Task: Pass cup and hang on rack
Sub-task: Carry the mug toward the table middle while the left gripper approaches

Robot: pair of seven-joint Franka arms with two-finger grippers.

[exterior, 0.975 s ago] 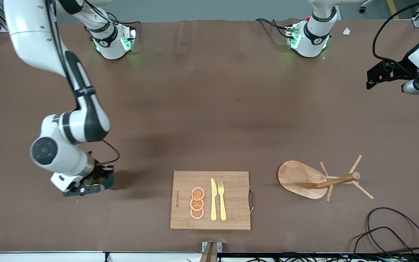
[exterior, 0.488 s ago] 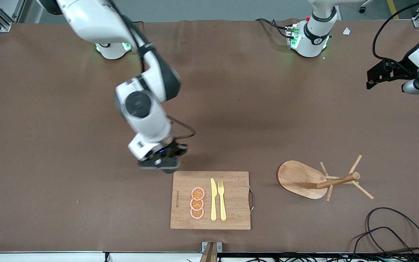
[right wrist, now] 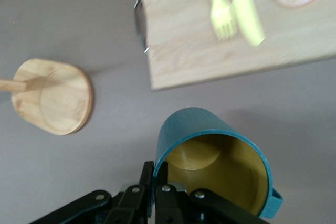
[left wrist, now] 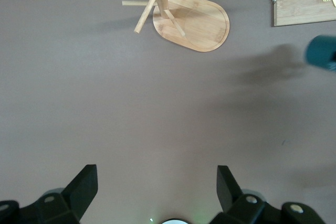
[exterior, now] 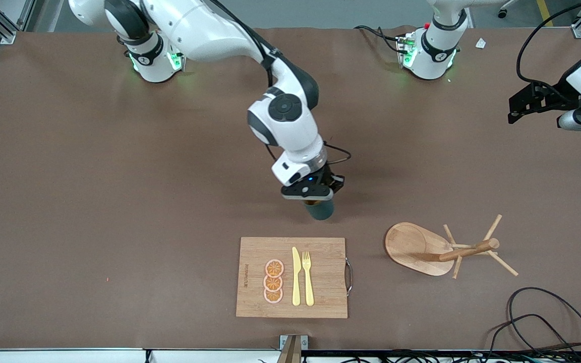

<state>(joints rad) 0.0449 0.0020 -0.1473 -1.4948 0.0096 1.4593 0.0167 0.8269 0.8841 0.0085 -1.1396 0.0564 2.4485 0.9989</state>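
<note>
My right gripper [exterior: 315, 194] is shut on the rim of the dark teal cup [exterior: 320, 210] and holds it in the air over bare table, between the cutting board and the robots' bases. In the right wrist view the cup [right wrist: 210, 156] shows its mustard-yellow inside, one finger inside the rim and one outside. The wooden rack [exterior: 452, 248] stands toward the left arm's end of the table; it also shows in the left wrist view [left wrist: 178, 11]. My left gripper [left wrist: 156, 182] is open and empty, waiting high over the left arm's end of the table.
A wooden cutting board [exterior: 321, 302] with orange slices [exterior: 273, 281], a yellow knife [exterior: 296, 277] and a yellow fork [exterior: 308, 277] lies near the front edge. Black cables [exterior: 537, 322] lie at the front corner by the rack.
My right arm has carried the cup from the right arm's end of the table across to the middle, toward the rack. The left arm has not moved.
</note>
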